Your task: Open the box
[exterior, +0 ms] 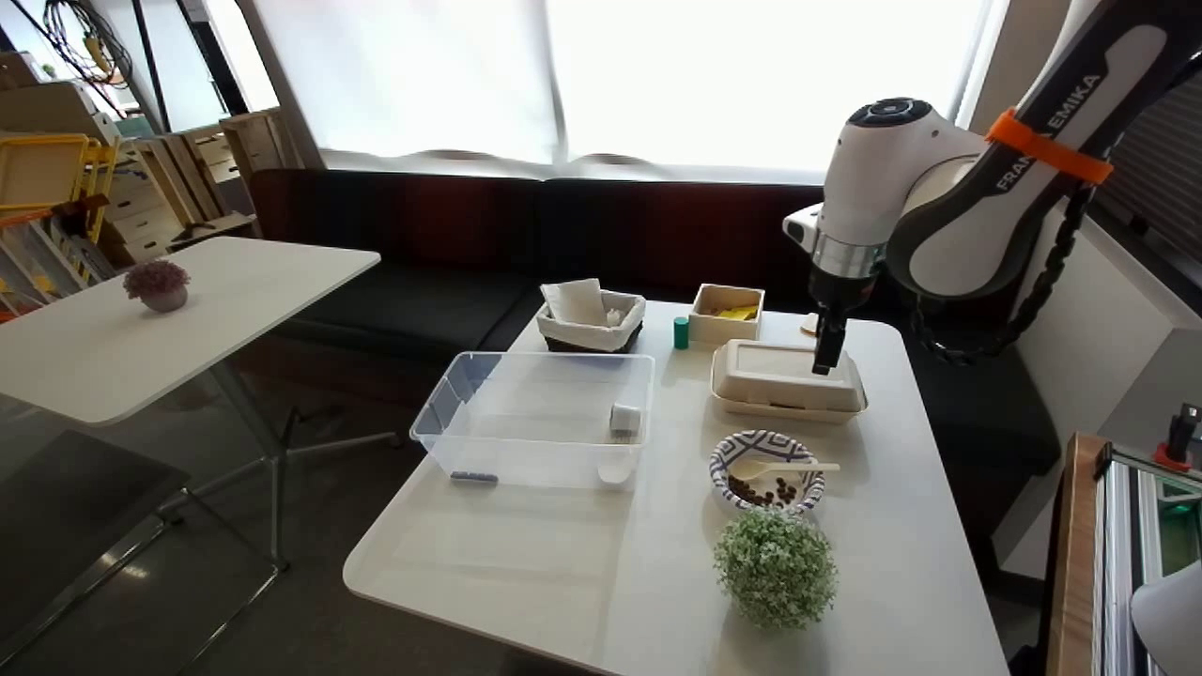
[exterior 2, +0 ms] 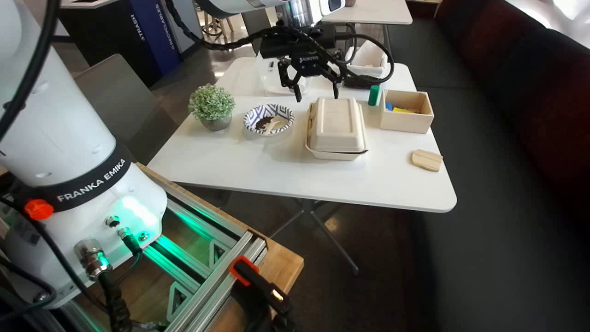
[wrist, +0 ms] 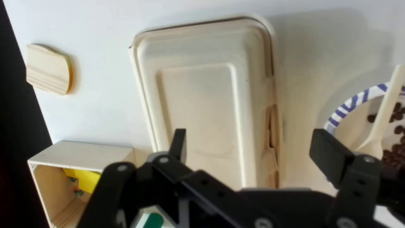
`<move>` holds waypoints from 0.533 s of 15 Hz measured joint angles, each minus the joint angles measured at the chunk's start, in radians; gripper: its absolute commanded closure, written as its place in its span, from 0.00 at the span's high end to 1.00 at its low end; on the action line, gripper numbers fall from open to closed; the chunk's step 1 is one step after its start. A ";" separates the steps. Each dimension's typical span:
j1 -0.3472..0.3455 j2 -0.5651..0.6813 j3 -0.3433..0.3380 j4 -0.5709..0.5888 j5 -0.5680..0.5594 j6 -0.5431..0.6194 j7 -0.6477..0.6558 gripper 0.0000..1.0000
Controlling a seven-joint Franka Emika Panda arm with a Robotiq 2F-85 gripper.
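The cream-white box (exterior: 765, 364) lies flat on the table with its lid down. It also shows in an exterior view (exterior 2: 336, 122), where a thin dark gap runs between lid and base at the near end. In the wrist view the box (wrist: 202, 104) has tab slots (wrist: 272, 126) along its right long side. The inside is hidden. My gripper (exterior 2: 317, 97) is open and empty above the box. In the wrist view the jaws (wrist: 248, 136) are spread wide: the left finger is over the lid, the right finger is past the slotted side, near the bowl.
A patterned bowl (exterior 2: 251, 121) with a spoon stands beside the box's slotted side. A potted plant (exterior: 775, 568), clear tray (exterior: 526, 460), lined basket (exterior: 592, 333), green cylinder (exterior: 681, 333), wooden crate (exterior 2: 405, 122) and wooden piece (exterior 2: 427, 160) are on the table (exterior 2: 258, 170).
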 measured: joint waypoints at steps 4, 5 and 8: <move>0.001 0.090 -0.042 0.045 -0.112 0.055 0.059 1.00; 0.002 0.103 -0.043 0.052 -0.115 0.060 0.059 1.00; 0.004 0.116 -0.043 0.062 -0.117 0.061 0.059 1.00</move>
